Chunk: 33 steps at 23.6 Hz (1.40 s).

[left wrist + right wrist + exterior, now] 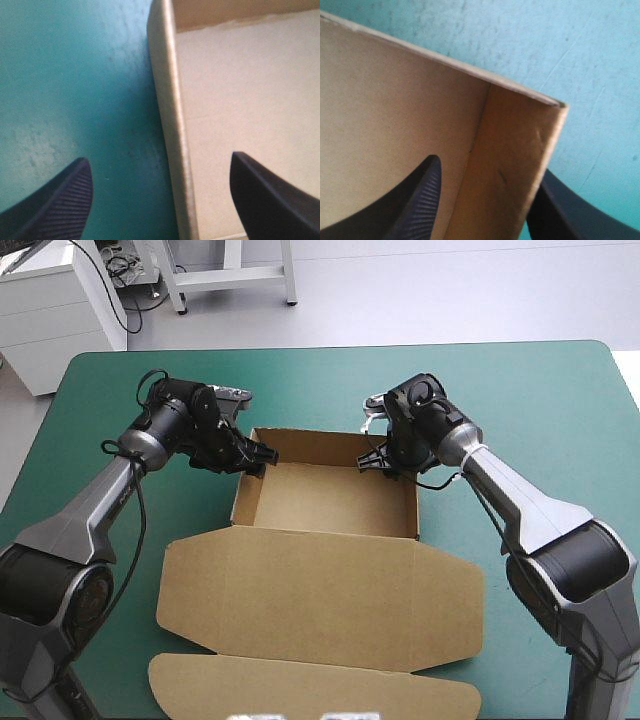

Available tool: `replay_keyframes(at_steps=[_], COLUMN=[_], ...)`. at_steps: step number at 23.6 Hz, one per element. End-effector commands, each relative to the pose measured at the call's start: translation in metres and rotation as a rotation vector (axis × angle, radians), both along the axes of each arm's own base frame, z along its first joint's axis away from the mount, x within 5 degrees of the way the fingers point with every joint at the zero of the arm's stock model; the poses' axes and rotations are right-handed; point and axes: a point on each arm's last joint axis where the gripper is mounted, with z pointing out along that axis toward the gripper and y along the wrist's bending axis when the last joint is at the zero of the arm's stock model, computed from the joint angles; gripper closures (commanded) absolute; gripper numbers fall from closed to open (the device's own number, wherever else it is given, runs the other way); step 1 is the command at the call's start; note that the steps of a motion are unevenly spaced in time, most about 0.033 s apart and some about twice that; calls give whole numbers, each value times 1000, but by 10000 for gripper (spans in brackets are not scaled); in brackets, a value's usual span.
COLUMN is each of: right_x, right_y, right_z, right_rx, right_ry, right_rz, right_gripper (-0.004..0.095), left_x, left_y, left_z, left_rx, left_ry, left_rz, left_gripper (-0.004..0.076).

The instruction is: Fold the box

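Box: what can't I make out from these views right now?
High view: left gripper and right gripper cover the box's far corners, hiding any tucks there.
Right wrist view: the box wall hides the outer finger's tip; contact unclear.
High view: the lid's near flap runs off the picture.

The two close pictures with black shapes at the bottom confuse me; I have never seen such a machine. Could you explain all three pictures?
This is a robot with two arms at a teal-green table. The high view looks down from behind it. Each close picture comes from a camera on one wrist; the black shapes are that gripper's fingers. On the table lies a brown box: an open tray, its lid flat. The left gripper and the right gripper each stand open astride a side wall, one finger inside, one outside. Nothing is gripped.
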Motion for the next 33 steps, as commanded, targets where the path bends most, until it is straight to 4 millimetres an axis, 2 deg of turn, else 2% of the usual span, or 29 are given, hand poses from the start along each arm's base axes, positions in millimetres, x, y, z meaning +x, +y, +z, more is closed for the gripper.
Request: replay_keyframes(at_steps=[1,6,10,11,13,14,15,18,20,21,22,24,33], right_x=[-13,-27,-45,-52,-63,-66,-71,-72,-69,-68,-67,-62,-33], right_y=[-12,-21,-28,-33,-45,-50,-59,-74,-79,-77,-75,-70,-56], right_z=[59,113,150,161,176,181,188,181,158,148,136,117,71], right_rx=[37,90,205,207,214,228,272,335,346,344,340,342,312], right_ry=[-138,-288,-369,-401,-447,-452,-455,-394,-295,-259,-216,-144,-8], right_rz=[0,33,-37,-33,-48,-57,-74,-120,-146,-148,-150,-155,-152], right_gripper=[437,437,437,437,436,436,436,436,437,437,437,437,437], left_x=[-5,-9,-20,-29,-50,-57,-73,-104,-133,-144,-156,-173,-230], left_y=[-1,1,4,6,14,17,27,48,59,63,67,74,98], left_z=[59,114,154,173,198,204,218,245,263,268,270,264,187], left_rx=[-58,-99,-133,-168,-190,-189,-166,-93,-101,-98,-89,-63,57], left_ry=[-152,-278,-345,-401,-473,-493,-547,-666,-737,-759,-772,-762,-599], left_rz=[-6,-12,-2,-7,-7,-5,11,56,54,43,31,17,-1], left_gripper=[179,180,214,249,311,337,381,443,568,654,728,731,731])
